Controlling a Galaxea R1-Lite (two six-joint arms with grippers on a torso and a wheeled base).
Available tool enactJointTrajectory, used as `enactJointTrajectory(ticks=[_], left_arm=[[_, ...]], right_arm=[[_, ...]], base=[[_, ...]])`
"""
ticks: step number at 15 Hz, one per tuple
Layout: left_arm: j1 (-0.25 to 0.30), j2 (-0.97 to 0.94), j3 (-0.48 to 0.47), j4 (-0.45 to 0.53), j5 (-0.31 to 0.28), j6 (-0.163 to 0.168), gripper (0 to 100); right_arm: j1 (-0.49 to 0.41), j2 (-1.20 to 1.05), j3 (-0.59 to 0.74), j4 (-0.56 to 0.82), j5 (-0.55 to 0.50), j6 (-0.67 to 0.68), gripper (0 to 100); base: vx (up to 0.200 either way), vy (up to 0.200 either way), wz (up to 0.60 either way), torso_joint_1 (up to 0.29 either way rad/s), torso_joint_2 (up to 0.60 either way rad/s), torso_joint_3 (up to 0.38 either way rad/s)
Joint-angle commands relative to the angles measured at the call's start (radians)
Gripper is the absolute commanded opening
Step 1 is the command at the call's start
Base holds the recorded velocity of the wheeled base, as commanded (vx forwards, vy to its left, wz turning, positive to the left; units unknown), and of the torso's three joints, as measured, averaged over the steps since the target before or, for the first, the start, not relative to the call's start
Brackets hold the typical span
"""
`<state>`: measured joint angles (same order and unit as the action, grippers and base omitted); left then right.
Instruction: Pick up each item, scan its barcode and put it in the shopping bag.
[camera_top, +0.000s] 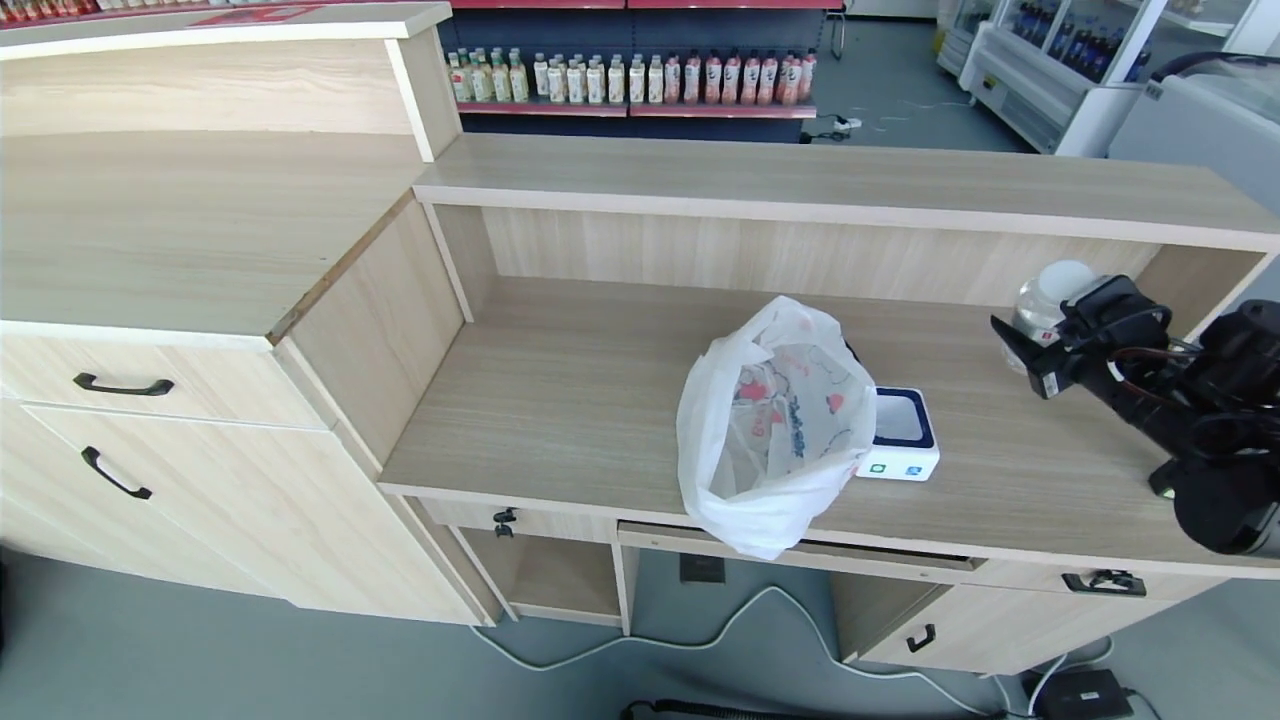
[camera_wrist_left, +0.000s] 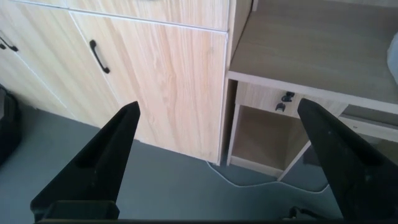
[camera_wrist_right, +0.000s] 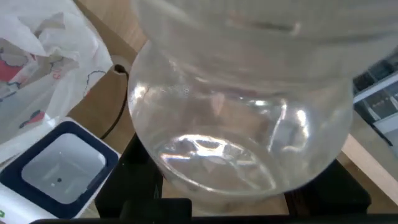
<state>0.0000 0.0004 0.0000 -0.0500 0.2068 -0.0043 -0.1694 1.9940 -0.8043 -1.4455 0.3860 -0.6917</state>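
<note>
A clear plastic bottle (camera_top: 1050, 295) with a white cap is held at the counter's right end, lifted off the surface, with my right gripper (camera_top: 1045, 345) shut on it. Up close the bottle (camera_wrist_right: 236, 124) looks empty and see-through. The white shopping bag (camera_top: 775, 430) stands open at the counter's front middle, and its printed side (camera_wrist_right: 43, 56) lies beside the scanner. The white scanner (camera_top: 900, 435) with a dark-framed window (camera_wrist_right: 59, 165) sits against the bag's right side, left of and below the bottle. My left gripper (camera_wrist_left: 217, 107) hangs open over the floor beside the cabinet, holding nothing.
The wooden counter (camera_top: 560, 400) is recessed under a raised ledge (camera_top: 800, 180). A taller cabinet with black drawer handles (camera_top: 122, 385) stands to the left. A black cable (camera_wrist_right: 115, 124) runs behind the scanner. Cables lie on the floor under the desk (camera_top: 720, 625).
</note>
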Motion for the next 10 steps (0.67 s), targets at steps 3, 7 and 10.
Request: enactJointTrajectory(ticks=[3,7,10], left_arm=[[0.0,0.0,0.0,-0.001,0.0,0.0,100],[0.0,0.0,0.0,-0.001,0.0,0.0,100],[0.0,0.0,0.0,-0.001,0.0,0.0,100]], right_arm=[[0.008,0.058,-0.05,-0.006,0.001,0.001,0],[0.037,0.143,-0.052,-0.072,0.004,0.063,0],[0.09,0.216,-0.11,-0.125,0.011,0.095,0]], base=[[0.0,0.0,0.0,0.0,0.0,0.0],[0.0,0.0,0.0,0.0,0.0,0.0],[0.0,0.0,0.0,0.0,0.0,0.0]])
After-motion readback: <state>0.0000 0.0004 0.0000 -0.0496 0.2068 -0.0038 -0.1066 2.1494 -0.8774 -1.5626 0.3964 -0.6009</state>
